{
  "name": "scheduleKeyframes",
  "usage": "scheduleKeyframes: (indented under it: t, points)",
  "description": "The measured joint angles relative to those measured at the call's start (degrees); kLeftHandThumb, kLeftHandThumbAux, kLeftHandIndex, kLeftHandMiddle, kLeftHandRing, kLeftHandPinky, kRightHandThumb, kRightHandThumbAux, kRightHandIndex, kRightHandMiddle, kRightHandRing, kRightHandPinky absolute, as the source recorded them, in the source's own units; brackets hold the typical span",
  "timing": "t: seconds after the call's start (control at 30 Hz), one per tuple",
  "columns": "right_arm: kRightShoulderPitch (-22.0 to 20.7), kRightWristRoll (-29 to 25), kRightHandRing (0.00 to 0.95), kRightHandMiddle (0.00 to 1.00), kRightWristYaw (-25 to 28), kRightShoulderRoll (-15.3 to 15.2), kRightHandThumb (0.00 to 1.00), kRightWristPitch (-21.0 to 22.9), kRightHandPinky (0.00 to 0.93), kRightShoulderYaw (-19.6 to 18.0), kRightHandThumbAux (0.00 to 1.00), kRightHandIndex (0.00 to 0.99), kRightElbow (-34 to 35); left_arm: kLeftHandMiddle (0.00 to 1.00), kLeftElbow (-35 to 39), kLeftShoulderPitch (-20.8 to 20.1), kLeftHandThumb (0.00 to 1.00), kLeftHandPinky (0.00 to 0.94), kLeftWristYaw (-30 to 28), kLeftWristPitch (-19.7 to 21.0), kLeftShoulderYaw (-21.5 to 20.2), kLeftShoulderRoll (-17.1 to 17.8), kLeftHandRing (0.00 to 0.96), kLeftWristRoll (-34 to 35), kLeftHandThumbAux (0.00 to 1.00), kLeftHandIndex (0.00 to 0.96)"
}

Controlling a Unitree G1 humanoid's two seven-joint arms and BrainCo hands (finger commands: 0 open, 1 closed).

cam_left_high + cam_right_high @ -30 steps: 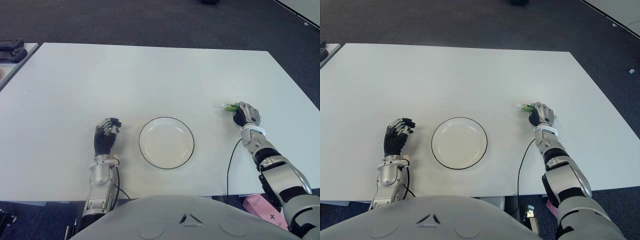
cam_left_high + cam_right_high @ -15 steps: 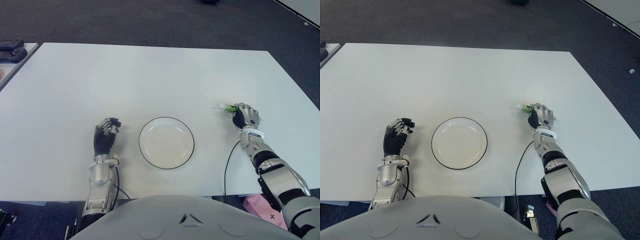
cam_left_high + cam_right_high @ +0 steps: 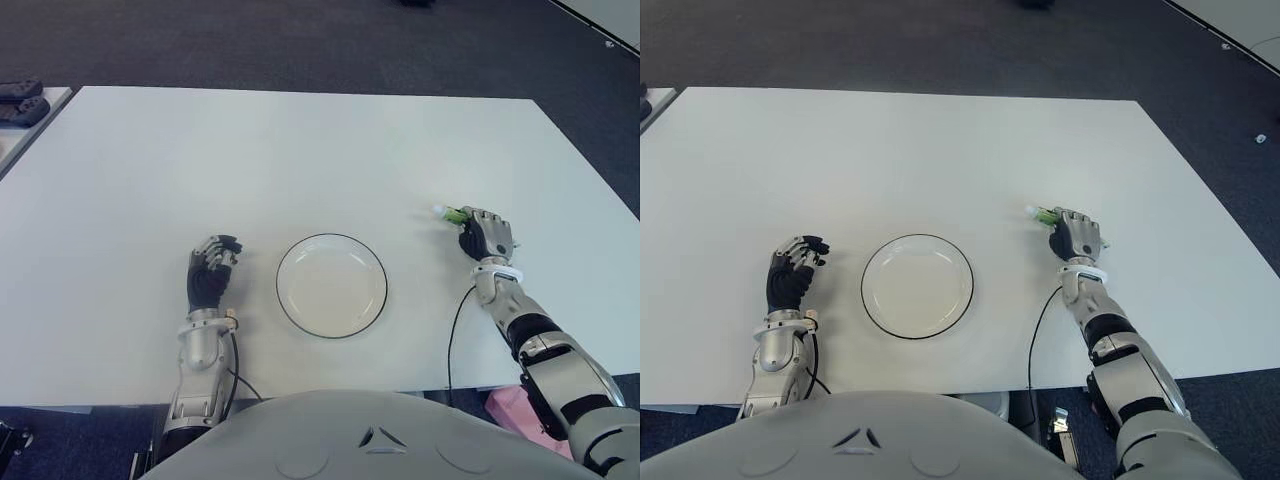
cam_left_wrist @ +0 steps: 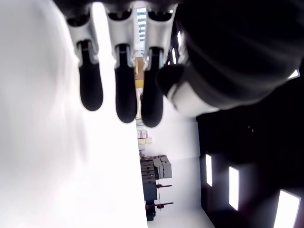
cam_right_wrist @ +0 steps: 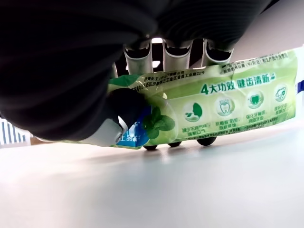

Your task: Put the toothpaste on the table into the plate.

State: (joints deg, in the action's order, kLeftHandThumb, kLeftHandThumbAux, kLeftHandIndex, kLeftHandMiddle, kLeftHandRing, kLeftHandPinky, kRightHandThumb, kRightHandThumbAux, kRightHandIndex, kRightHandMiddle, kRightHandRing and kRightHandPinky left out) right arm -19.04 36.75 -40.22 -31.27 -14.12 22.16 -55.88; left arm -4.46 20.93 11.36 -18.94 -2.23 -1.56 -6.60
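Right hand gripping the toothpaste, lift to the plate not yet made.

The right hand's fingers (image 5: 164,54) and thumb are wrapping around the green toothpaste (image 5: 213,107), pinching it against the palm, and the tube looks to be sitting just above the white table (image 3: 300,160). The right hand (image 3: 485,235) is showing well to the right of the empty plate (image 3: 331,285), with the tube's cap end poking out toward the plate. The step in hand looks like securing the grasp; next the arm needs to lift, carry leftward over the rim and let go inside. The left hand (image 3: 210,272) is showing left of the plate, fingers loosely curled and holding nothing. Dark carpet is surrounding the table, with another table's corner at far left.
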Motion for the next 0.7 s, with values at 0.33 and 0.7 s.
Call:
scheduleKeyframes:
  t: [0.33, 0.7]
  points:
    - [8.66, 1.54, 0.854, 0.544, 2.52, -0.26, 0.848, 1.43, 0.858, -1.94, 0.682, 0.392, 22.09, 0.478, 0.00, -0.08, 0.715, 0.461, 0.00, 0.01, 0.11, -0.03, 0.459, -0.05, 0.723, 0.428]
    - [10.87, 2.13, 0.866, 0.541, 7.47, -0.77, 0.848, -1.48, 0.873, -4.96, 0.682, 0.390, 41.35, 0.482, 0.02, -0.92, 0.714, 0.483, 0.00, 1.22, -0.04, -0.18, 0.471, -0.17, 0.723, 0.428]
